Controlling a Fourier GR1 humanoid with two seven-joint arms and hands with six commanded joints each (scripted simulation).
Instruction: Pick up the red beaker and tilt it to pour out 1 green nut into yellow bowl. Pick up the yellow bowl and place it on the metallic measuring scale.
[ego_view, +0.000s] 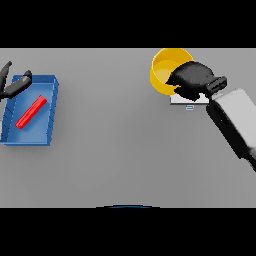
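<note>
Bench (125, 150): grey, carries all items.
Yellow bowl (166, 67): far right part of the bench, rim tipped toward the viewer so the hollow inside shows; its right rim is covered by the right hand.
Right hand (192, 80): dark, fingers curled round the bowl's right rim, grasping it; its arm runs in from the lower right.
Measuring scale (189, 100): pale flat plate just below the bowl, mostly hidden under the right hand and wrist; a small display tab shows at its near edge. Whether the bowl touches it cannot be told.
Blue tray (50, 87): far left, well apart from the bowl.
Red beaker (31, 111): lying inside the tray, long axis diagonal, upper end toward the right, lower end toward the left.
Left hand (12, 85): at the tray's upper left corner, fingers relaxed and spread, holding nothing.
</note>
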